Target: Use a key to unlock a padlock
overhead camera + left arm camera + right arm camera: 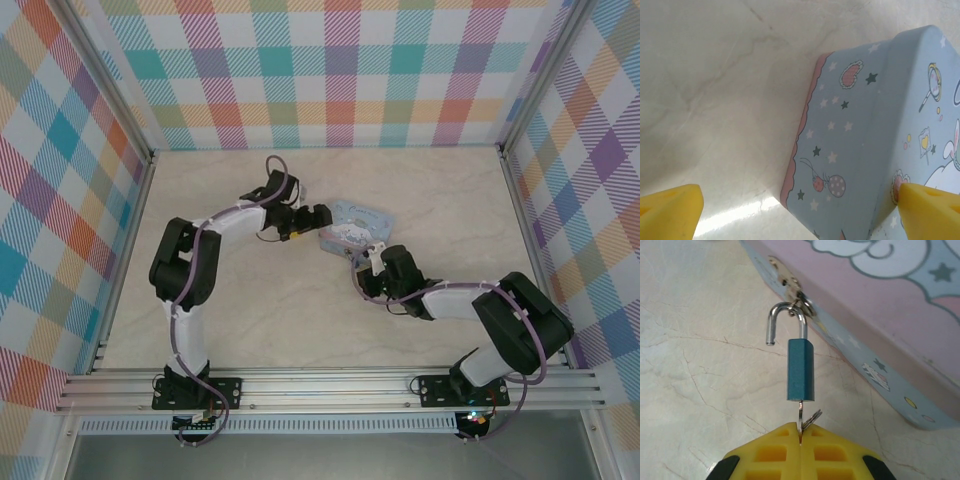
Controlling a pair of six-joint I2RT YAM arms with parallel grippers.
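Right wrist view, centre: right gripper (pixel 800 434) clamped on the key (pixel 800 412) beneath the padlock (pixel 800 370); 1 shackle (pixel 771 322) end free, the other still in the lock's body. Left gripper (pixel 800 212) spread wide over the tin's corner.

My table (pixel 280 320) was a pale, marble-veined slab. Directly on it lay one thing, a pastel blue cartoon-print tin (pixel 358 220), sitting flat, with faint veins running across the surface beside the tin.
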